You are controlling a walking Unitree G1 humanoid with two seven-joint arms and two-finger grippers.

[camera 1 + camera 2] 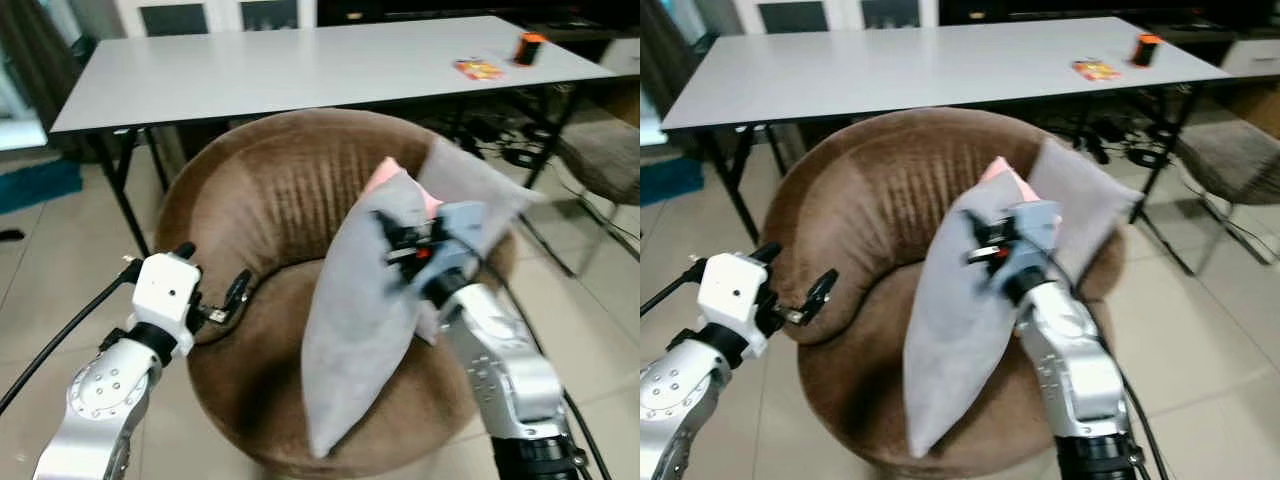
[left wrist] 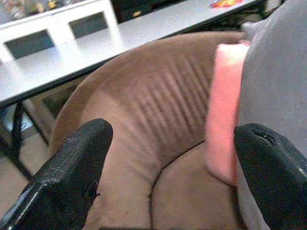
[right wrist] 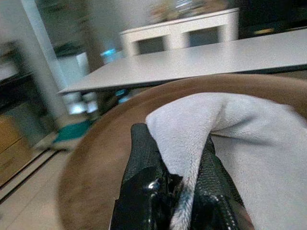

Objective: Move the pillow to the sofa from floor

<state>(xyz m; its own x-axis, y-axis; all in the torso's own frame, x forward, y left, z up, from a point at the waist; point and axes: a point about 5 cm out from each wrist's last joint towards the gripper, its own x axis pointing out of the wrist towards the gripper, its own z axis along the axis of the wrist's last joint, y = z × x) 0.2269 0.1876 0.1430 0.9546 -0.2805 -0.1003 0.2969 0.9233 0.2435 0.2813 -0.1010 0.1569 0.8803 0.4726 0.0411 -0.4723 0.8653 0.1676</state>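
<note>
Your right gripper has its jaws pinched on a fold of the grey pillow, which leans over the brown sofa seat. Your left gripper sits at the sofa's left arm, jaws spread wide, holding nothing.

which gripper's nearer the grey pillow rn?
Right. The right gripper is shut on a fold of the grey pillow over the brown armchair. The left gripper is open beside the armchair's arm, apart from the pillow.

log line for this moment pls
right claw: shut on grey pillow | pillow: over brown sofa seat, hanging from right claw | left claw: open, beside sofa | release: not yet done
</note>
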